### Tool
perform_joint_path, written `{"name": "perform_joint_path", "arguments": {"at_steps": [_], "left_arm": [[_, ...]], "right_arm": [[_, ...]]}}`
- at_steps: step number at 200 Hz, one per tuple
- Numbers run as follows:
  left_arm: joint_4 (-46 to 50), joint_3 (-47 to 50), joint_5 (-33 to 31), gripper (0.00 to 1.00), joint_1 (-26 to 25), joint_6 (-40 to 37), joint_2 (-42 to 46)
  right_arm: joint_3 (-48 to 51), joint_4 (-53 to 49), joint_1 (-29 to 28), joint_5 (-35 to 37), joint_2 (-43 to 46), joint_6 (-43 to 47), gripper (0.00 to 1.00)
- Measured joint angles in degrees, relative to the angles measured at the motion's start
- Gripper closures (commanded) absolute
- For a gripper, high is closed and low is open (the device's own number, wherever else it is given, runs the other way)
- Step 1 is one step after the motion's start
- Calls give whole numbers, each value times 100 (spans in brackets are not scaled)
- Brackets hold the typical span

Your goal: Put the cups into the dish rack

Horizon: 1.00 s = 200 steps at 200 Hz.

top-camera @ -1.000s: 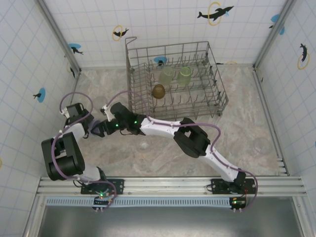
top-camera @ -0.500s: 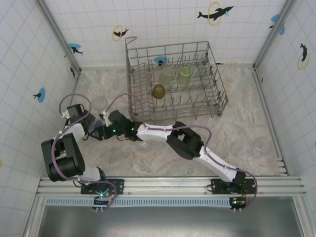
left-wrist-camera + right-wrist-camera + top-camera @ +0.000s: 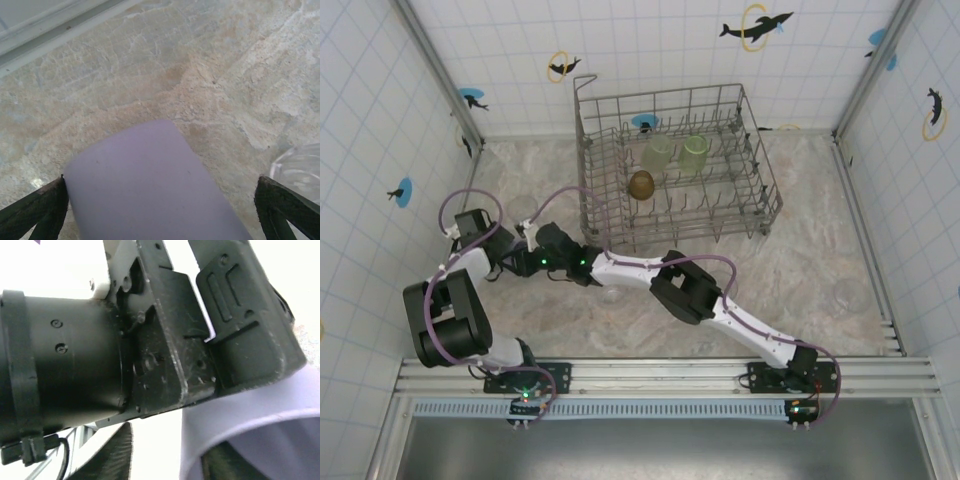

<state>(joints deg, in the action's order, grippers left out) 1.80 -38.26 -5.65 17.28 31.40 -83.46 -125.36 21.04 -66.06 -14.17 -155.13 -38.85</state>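
A lilac cup [image 3: 150, 185] lies between the fingers [image 3: 35, 210] of my left gripper [image 3: 160, 210], which is wide open around it just above the stone table. My right gripper [image 3: 165, 460] is closing at the cup's mouth [image 3: 250, 425]. One of its fingers [image 3: 222, 465] is inside the rim and the other [image 3: 112, 455] is outside, with a gap to the wall. In the top view the left gripper [image 3: 489, 247] and right gripper [image 3: 533, 250] meet at the table's left. The grey wire dish rack [image 3: 765, 205] holds two pale green cups [image 3: 657, 152] [image 3: 695, 152] and an amber cup [image 3: 641, 184].
A clear cup [image 3: 300, 170] stands on the table just right of my left fingers. More clear cups sit near the left wall [image 3: 523, 208] and at the far right [image 3: 847, 293]. The right arm [image 3: 685, 285] stretches across the table in front of the rack.
The right arm has slid further left and lower, bringing its gripper up against the left gripper and the lilac cup. The left arm has barely moved.
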Motion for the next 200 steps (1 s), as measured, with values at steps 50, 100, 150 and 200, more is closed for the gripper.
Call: {"name": "perform_joint_path", "arguments": {"at_steps": [50, 100, 150, 200], "left_arm": [[358, -157, 52, 3, 0, 31, 76], [975, -468, -173, 3, 26, -72, 264], [1276, -890, -354, 3, 522, -157, 568], [1482, -1128, -385, 3, 621, -153, 623]], "right_arm": [[0, -26, -9, 20, -74, 39, 99], [315, 120, -28, 15, 33, 225, 100], [1862, 114, -160, 61, 1231, 520, 100], [2391, -175, -256, 101, 2208, 702, 100]]}}
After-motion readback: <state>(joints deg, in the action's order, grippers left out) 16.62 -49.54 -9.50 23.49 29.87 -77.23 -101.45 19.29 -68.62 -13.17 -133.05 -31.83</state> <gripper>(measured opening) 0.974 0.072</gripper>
